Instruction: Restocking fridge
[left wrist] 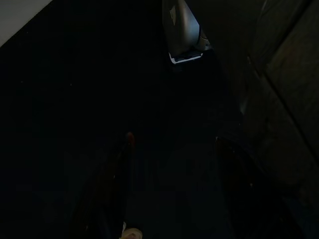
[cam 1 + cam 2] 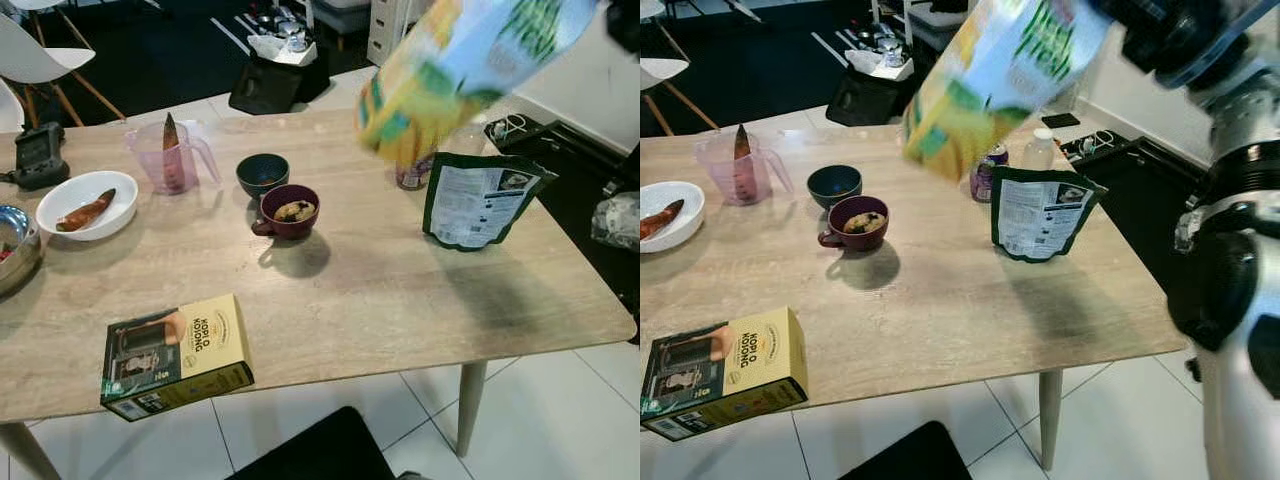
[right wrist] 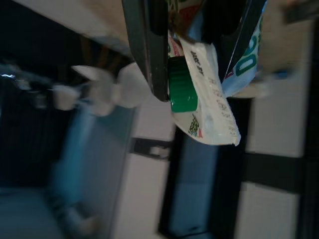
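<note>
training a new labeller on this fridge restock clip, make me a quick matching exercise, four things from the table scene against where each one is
Things:
1. juice carton
2. sweet potato
3. yellow coffee box
4. green pouch

Places:
A. in the white bowl
B. standing on the table, beside the drink can
C. lifted above the table in the right gripper
D. lying at the table's near edge

Pairs: 1-C, 2-A, 3-D, 4-B
</note>
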`<state>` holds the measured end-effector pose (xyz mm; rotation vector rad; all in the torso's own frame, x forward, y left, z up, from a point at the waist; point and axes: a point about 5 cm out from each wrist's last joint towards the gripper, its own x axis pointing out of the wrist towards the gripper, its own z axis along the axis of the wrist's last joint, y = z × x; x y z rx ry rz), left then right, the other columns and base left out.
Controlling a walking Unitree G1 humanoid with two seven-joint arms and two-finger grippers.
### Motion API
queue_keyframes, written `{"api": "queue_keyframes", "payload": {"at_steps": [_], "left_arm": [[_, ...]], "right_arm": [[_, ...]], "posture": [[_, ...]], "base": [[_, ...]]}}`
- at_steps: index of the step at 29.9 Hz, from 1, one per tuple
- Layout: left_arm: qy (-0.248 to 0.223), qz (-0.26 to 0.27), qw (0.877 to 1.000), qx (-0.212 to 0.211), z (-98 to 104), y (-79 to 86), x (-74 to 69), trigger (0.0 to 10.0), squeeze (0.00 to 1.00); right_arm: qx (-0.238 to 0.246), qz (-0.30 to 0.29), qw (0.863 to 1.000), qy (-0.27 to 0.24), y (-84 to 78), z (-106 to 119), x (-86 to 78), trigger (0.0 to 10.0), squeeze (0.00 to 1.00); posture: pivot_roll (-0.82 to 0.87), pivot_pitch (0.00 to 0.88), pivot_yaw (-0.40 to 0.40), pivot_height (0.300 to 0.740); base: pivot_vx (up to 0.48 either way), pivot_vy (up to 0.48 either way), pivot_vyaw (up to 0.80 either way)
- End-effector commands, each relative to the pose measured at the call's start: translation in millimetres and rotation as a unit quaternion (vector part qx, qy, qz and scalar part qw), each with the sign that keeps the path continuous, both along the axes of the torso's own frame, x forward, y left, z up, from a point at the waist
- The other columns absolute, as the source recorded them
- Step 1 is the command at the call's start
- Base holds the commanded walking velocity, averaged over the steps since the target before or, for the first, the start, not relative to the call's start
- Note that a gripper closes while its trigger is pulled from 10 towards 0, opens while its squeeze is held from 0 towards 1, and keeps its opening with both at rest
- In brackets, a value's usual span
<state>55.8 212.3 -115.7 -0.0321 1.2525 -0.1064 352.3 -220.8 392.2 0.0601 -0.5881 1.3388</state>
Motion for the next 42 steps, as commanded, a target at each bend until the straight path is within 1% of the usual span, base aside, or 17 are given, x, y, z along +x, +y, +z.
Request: {"api": "queue_keyframes", "payload": {"at_steps": [1, 2, 3, 5, 8, 11, 15, 18, 20, 21, 22, 23, 25, 28, 33, 37, 42], "left_arm": [[-0.047, -0.012, 0.999, -0.015, 4, -10.9, 25.5, 10.0, 0.0], [-0.046, -0.012, 0.999, -0.015, 4, -10.6, 25.0, 10.0, 0.0], [-0.046, -0.012, 0.999, -0.015, 4, -10.6, 25.0, 10.0, 0.0], [-0.046, -0.013, 0.999, -0.014, 3, -10.5, 24.8, 10.0, 0.0], [-0.046, -0.013, 0.999, -0.014, 3, -10.6, 24.8, 10.0, 0.0], [-0.046, -0.013, 0.999, -0.015, 3, -11.6, 24.9, 10.0, 0.0], [-0.045, -0.013, 0.999, -0.016, 3, -12.5, 24.4, 10.0, 0.0], [-0.045, -0.013, 0.999, -0.016, 3, -12.5, 24.4, 10.0, 0.0], [-0.045, -0.013, 0.999, -0.016, 3, -12.9, 24.1, 10.0, 0.0], [-0.045, -0.013, 0.999, -0.016, 3, -12.9, 24.1, 10.0, 0.0], [-0.045, -0.013, 0.999, -0.015, 3, -13.1, 24.0, 10.0, 0.0], [-0.045, -0.013, 0.999, -0.015, 3, -13.1, 24.0, 10.0, 0.0], [-0.045, -0.013, 0.999, -0.016, 3, -13.9, 24.4, 10.0, 0.0], [-0.047, -0.012, 0.999, -0.018, 3, -15.5, 25.2, 10.0, 0.0], [-0.047, -0.012, 0.999, -0.019, 3, -16.6, 25.2, 10.0, 0.0], [-0.046, -0.011, 0.999, -0.02, 2, -17.3, 24.7, 10.0, 0.0], [-0.045, -0.01, 0.999, -0.019, 2, -18.0, 24.2, 10.0, 0.0]], "right_arm": [[-0.004, 0.021, 1.0, -0.014, 2.0, 3, -4.1, 0.0, 0.0], [-0.043, 0.056, 0.998, 0.005, 21.5, -16, -1.9, 0.0, 0.0], [-0.043, 0.056, 0.998, 0.005, 21.5, -16, -1.9, 0.0, 0.0], [-0.068, 0.072, 0.995, 0.018, 33.4, -29, -1.0, 0.0, 0.0], [-0.085, 0.078, 0.993, 0.023, 38.9, -36, -0.8, 0.0, 0.0], [-0.163, 0.077, 0.983, 0.03, 53.9, -64, -0.8, 0.0, 0.0], [-0.204, 0.075, 0.975, 0.042, 55.2, -80, -2.6, 0.0, 0.0], [-0.204, 0.075, 0.975, 0.042, 55.2, -80, -2.6, 0.0, 0.0], [-0.257, 0.07, 0.963, 0.041, 58.5, -94, -5.2, 0.0, 0.0], [-0.257, 0.07, 0.963, 0.041, 58.5, -94, -5.2, 0.0, 0.0], [-0.279, 0.067, 0.957, 0.036, 61.4, -101, -5.7, 0.0, 0.0], [-0.279, 0.067, 0.957, 0.036, 61.4, -101, -5.7, 0.0, 0.0], [-0.307, 0.058, 0.95, 0.03, 68.0, -111, -5.7, 0.0, 0.0], [-0.327, 0.038, 0.944, 0.025, 75.7, -122, -5.7, 0.0, 0.0], [-0.328, 0.039, 0.944, 0.025, 80.7, -128, -8.1, 0.0, 0.0], [-0.322, 0.032, 0.946, 0.024, 83.0, -129, -8.3, 0.0, 0.0], [-0.298, 0.02, 0.954, 0.029, 85.1, -131, -7.5, 0.0, 0.0]], "posture": [[0.02, 0.0, -0.064, 0.74], [0.02, 0.0, -0.063, 0.74], [0.02, 0.0, -0.063, 0.74], [0.02, 0.0, -0.063, 0.74], [0.02, 0.0, -0.065, 0.74], [0.02, 0.0, -0.069, 0.74], [0.03, 0.0, -0.071, 0.74], [0.03, 0.0, -0.071, 0.74], [0.02, 0.0, -0.075, 0.74], [0.02, 0.0, -0.075, 0.74], [0.02, 0.0, -0.074, 0.74], [0.02, 0.0, -0.074, 0.74], [0.02, 0.0, -0.077, 0.74], [0.02, 0.0, -0.077, 0.74], [0.02, 0.0, -0.077, 0.74], [0.02, 0.0, -0.08, 0.74], [0.01, 0.0, -0.081, 0.74]], "base": [[0.0, 0.0, 0.0], [0.0, 0.0, 0.0], [0.0, 0.0, 0.0], [0.0, 0.0, 0.0], [0.0, 0.0, 0.0], [0.0, 0.0, 0.0], [0.0, 0.0, 0.0], [0.0, 0.0, 0.0], [0.0, 0.0, 0.0], [0.0, 0.0, 0.0], [0.0, 0.0, 0.0], [0.0, 0.0, 0.0], [0.0, 0.0, 0.0], [0.0, 0.0, 0.0], [0.0, 0.0, 0.0], [0.0, 0.0, 0.0], [0.0, 0.0, 0.0]]}}
